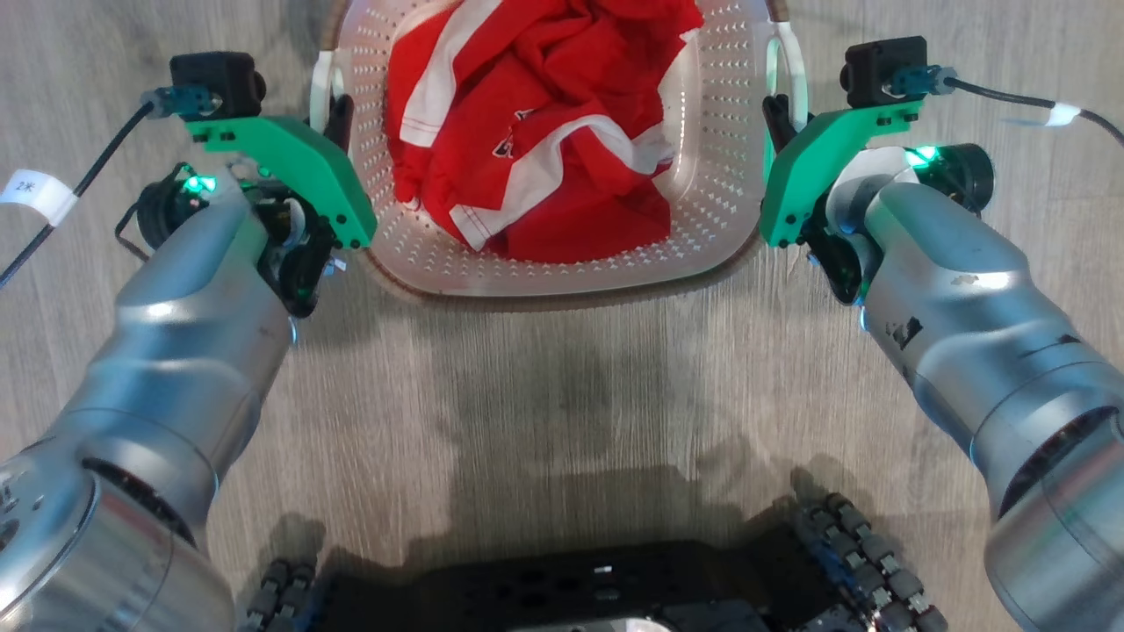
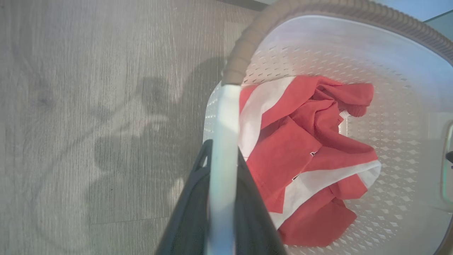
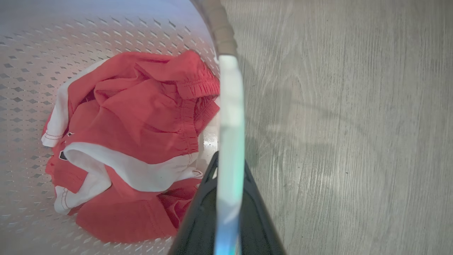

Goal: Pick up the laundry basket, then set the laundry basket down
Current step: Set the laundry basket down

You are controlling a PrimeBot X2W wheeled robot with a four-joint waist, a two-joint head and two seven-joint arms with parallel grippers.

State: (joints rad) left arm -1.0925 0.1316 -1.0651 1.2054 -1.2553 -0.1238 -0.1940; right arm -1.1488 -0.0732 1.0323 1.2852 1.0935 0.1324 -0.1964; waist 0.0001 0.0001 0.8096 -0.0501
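- The laundry basket [image 1: 720, 175] sits at the top middle of the head view, straight ahead of the robot and between its two arms, with its far end cut off by the picture's edge.
- The left gripper [image 1: 339, 114] is clenched on the left handle [image 1: 322, 83]. In the left wrist view the white bar runs up between the two dark fingers [image 2: 193, 198].
- The right gripper [image 1: 776, 123] grasps the right handle [image 1: 795, 66] the same way. The right wrist view shows that bar pinched between its fingers [image 3: 254, 212].
- Progress: the two-handed grasp looks done. The basket's underside is hidden, so I cannot tell whether it has left the ground. The set-down, at least, is left.
- A crumpled red and white garment [image 1: 562, 132] lies loose inside the basket, below the brown rim [image 1: 562, 303]. It seems unlikely to spill if the basket is kept level.
- The wood-look floor [image 1: 562, 395] around the basket is bare planking crossed by the robot's shadow.
- The robot's base [image 1: 562, 588] is near the bottom edge, well apart from the basket.
- Cables [image 1: 97, 175] trail from the wrist cameras outside each arm, away from the basket, and nothing blocks a straight lowering.
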